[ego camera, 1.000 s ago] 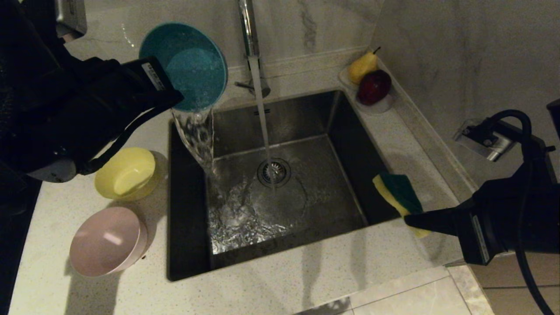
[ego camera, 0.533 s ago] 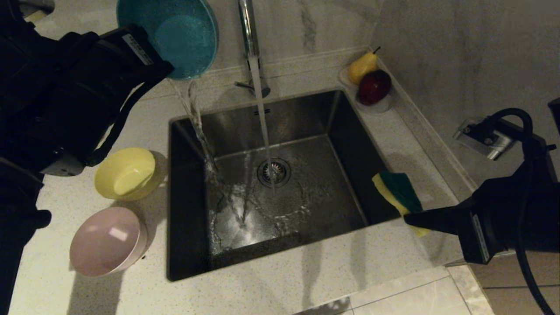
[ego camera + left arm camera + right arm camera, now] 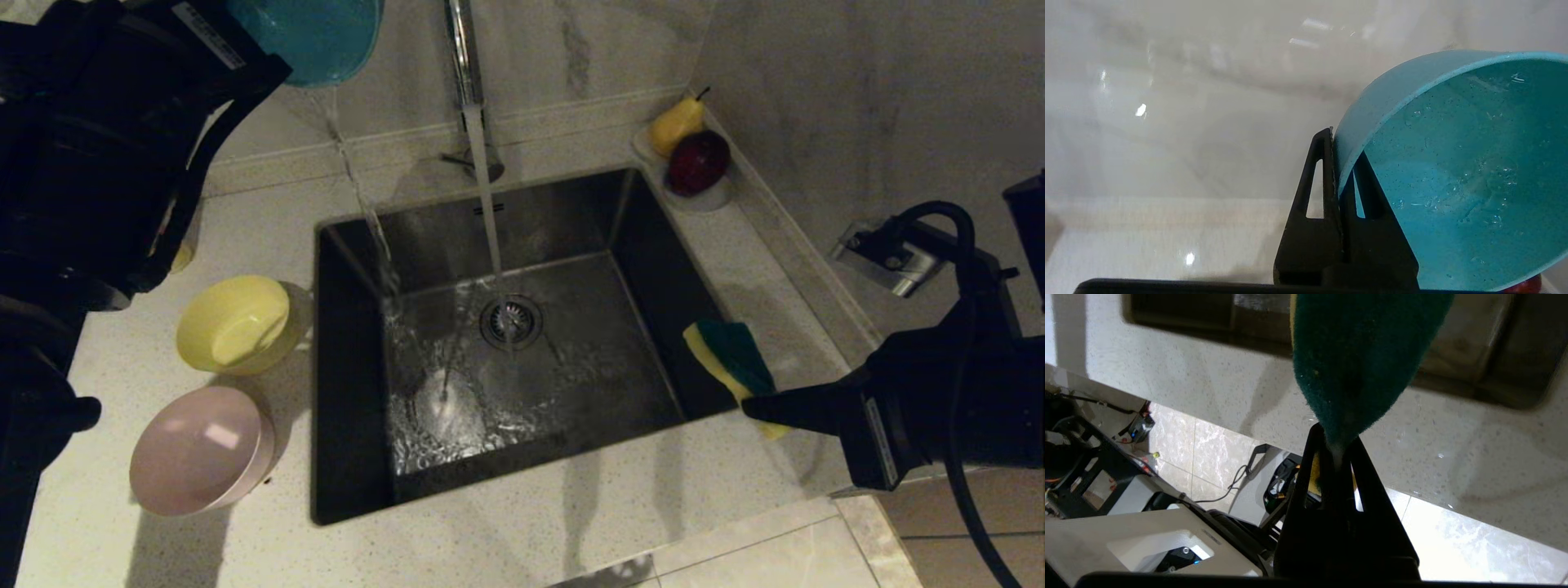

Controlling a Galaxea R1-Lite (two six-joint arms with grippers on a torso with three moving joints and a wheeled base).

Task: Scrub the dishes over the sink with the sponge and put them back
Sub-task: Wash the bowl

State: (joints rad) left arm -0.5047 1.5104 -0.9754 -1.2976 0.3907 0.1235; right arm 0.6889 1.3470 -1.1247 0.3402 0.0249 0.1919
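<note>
My left gripper (image 3: pixel 1340 143) is shut on the rim of the blue bowl (image 3: pixel 314 37), held high and tipped on its side at the back left, above the counter. A thin trickle falls from the bowl into the sink (image 3: pixel 522 457). One finger lies inside the blue bowl (image 3: pixel 1453 171), the other outside. My right gripper (image 3: pixel 747 406) hangs over the sink's right edge, shut on the green-and-yellow sponge (image 3: pixel 731 355); the sponge (image 3: pixel 1363 355) sticks out past the fingertips of the right gripper (image 3: pixel 1337 435). The yellow bowl (image 3: pixel 237 322) and the pink bowl (image 3: pixel 200 449) stand on the counter left of the sink.
The tap (image 3: pixel 465 57) runs a steady stream onto the drain strainer (image 3: pixel 510 320). A pear (image 3: pixel 676 122) and a dark red fruit (image 3: pixel 698 162) lie on a small dish at the back right corner. A wall rises behind and to the right.
The left arm has lifted the blue bowl up and to the left, partly out of the head view. The broad pour from it has thinned to a trickle. The right gripper with the sponge shifted slightly left.
</note>
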